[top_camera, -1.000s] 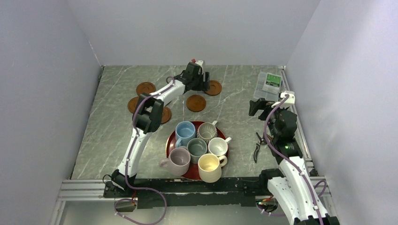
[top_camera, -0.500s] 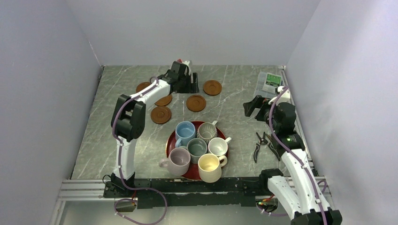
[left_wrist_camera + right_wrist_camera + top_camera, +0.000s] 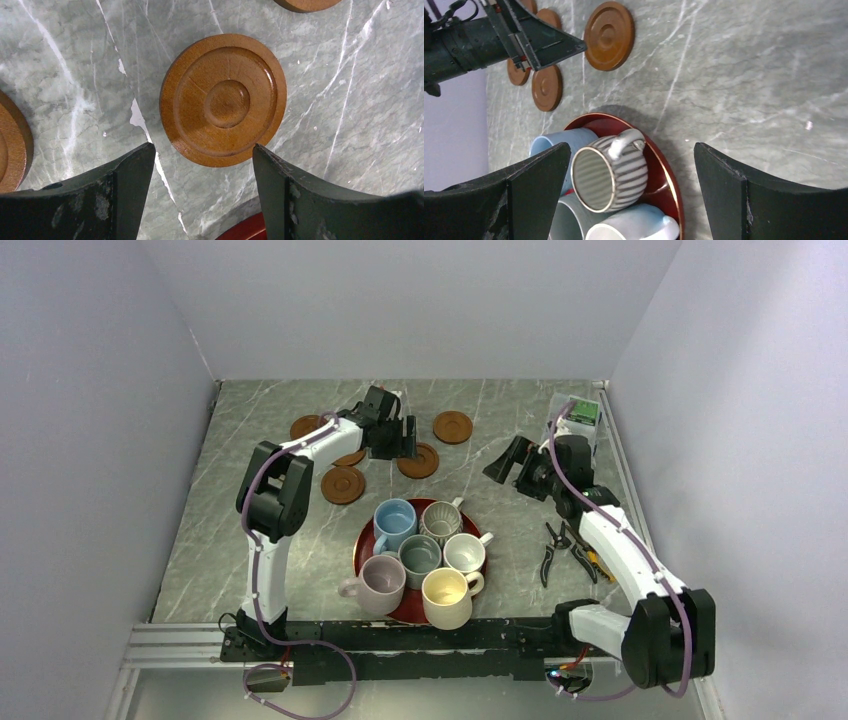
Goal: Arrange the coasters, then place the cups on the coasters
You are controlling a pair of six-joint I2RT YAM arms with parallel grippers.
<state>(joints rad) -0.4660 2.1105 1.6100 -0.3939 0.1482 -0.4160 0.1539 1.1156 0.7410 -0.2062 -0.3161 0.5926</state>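
Well, coasters (image 3: 343, 484): loose, middle and far half of worktop (image 3: 250, 540), not arranged
cups (image 3: 419, 555): all on tray (image 3: 362, 540), none placed
left gripper (image 3: 202, 150), right gripper (image 3: 632, 147): wide apart, empty

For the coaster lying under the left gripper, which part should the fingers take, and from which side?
Grip the coaster by its outer rim from straight above, a finger on each opposite side. It lies flat on the table, so only the thin edge offers a hold, and bare marble shows all round it. The left gripper hangs open close by it.
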